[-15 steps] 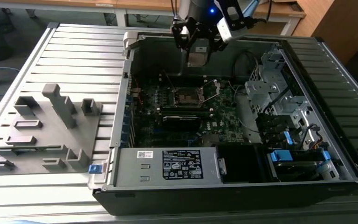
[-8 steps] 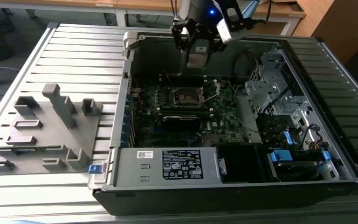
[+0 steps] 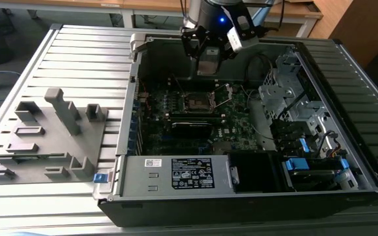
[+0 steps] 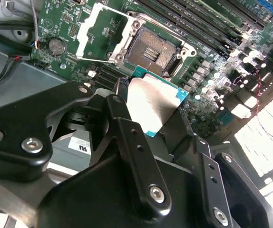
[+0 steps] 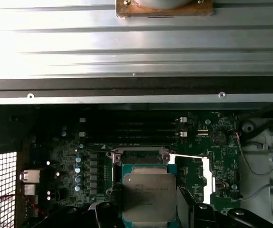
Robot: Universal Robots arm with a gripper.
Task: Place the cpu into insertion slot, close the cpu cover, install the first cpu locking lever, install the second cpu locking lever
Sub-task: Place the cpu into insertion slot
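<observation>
My gripper [image 3: 209, 63] hangs over the open computer case, a short way above the motherboard. It is shut on the cpu [image 4: 155, 97], a flat square chip with a dull silver top and a teal edge, gripped by two opposite sides between black fingers [image 4: 122, 128]. In the first wrist view the cpu [image 5: 148, 190] covers part of the insertion slot [image 5: 140, 156] below it. The dark square insertion slot [image 4: 155, 50] lies bare, with its pin field showing. The cpu cover [image 4: 97, 33] is swung open beside the slot, also seen as a bright frame, the cpu cover [image 5: 206, 172].
Long black memory slots [image 5: 131, 130] run beside the socket. A power supply [image 3: 189, 174] and drive bays [image 3: 294, 105] fill the case's near and right parts in the exterior view. A grey fixture block [image 3: 45, 137] stands on the slatted table at that view's left.
</observation>
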